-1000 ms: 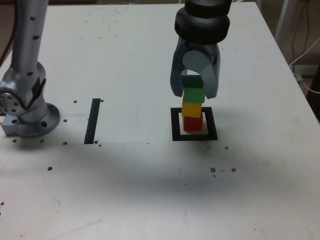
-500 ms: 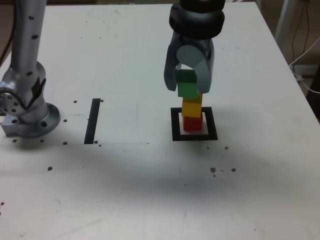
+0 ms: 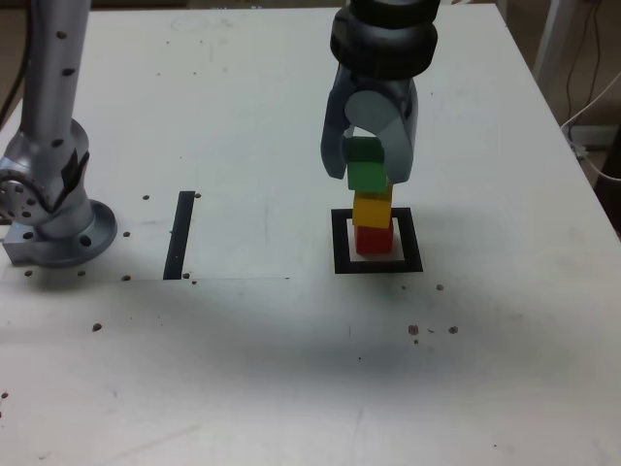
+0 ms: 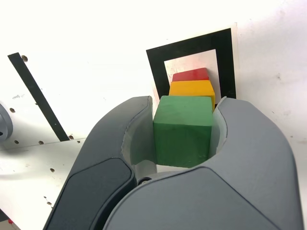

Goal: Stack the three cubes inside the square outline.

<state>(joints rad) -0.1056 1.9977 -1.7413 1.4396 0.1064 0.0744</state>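
Observation:
My gripper [image 3: 367, 175] is shut on the green cube [image 3: 367, 173], gripping it from both sides. The cube hangs right over the yellow cube [image 3: 373, 209], shifted a little toward the exterior view's left; I cannot tell if they touch. The yellow cube rests on the red cube [image 3: 373, 239], which stands inside the square outline [image 3: 378, 264]. The wrist view shows the green cube [image 4: 183, 132] between the grey fingers [image 4: 129, 129]. Beyond it are the yellow cube [image 4: 192, 88], the red cube [image 4: 191, 74] and the black outline [image 4: 158, 62].
A thin black strip [image 3: 179, 235] lies on the white table at the exterior view's left of the outline. The arm's grey base [image 3: 53, 209] stands at the far left. Small dark specks [image 3: 427, 330] dot the table. Cables [image 3: 592, 107] hang beyond the right edge.
The gripper with the green cube has moved slightly up and toward the exterior view's left, so the cube no longer sits squarely on the yellow one. The lower two cubes have not moved.

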